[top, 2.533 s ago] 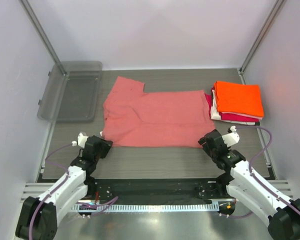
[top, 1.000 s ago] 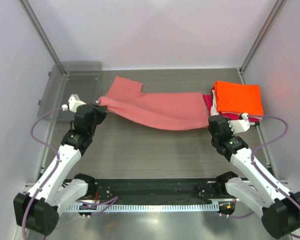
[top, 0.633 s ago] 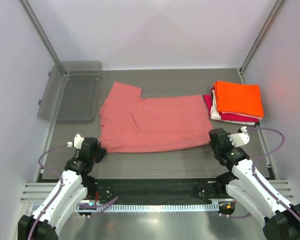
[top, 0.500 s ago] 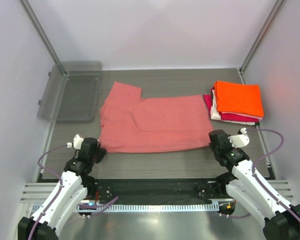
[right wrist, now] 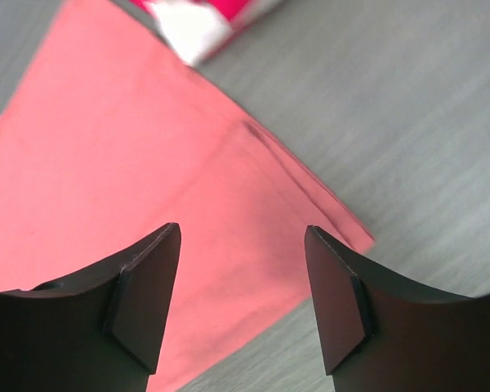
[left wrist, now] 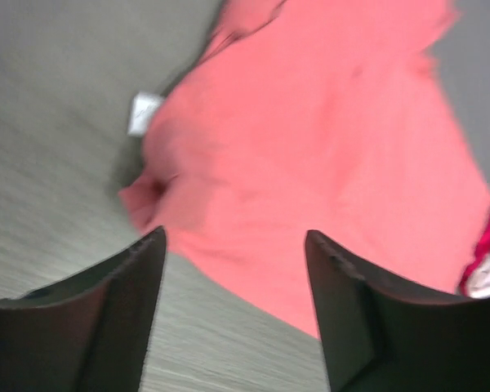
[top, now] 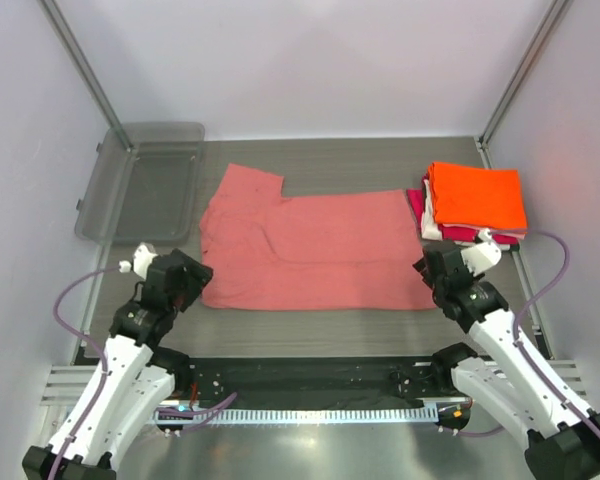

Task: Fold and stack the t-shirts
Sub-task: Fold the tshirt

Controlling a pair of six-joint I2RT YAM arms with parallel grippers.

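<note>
Flat salmon-pink t-shirt (top: pixel 310 250), long axis L–R; L gripper (top: pixel 192 281) at near-left corner, R gripper (top: pixel 428 271) at near-right — both spread wide, empty.

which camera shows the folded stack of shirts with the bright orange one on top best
Top external: the whole folded stack of cotton shirts shows, bright orange on top. Each wrist view catches only a blurred magenta-and-white corner.

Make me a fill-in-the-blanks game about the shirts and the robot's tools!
In the pile, the top shirt is bright ____. The clear grey tray sits to the ____ of the salmon-pink shirt. The left tool and right tool are both ____, holding nothing.
Missing words: orange, left, open.
</note>
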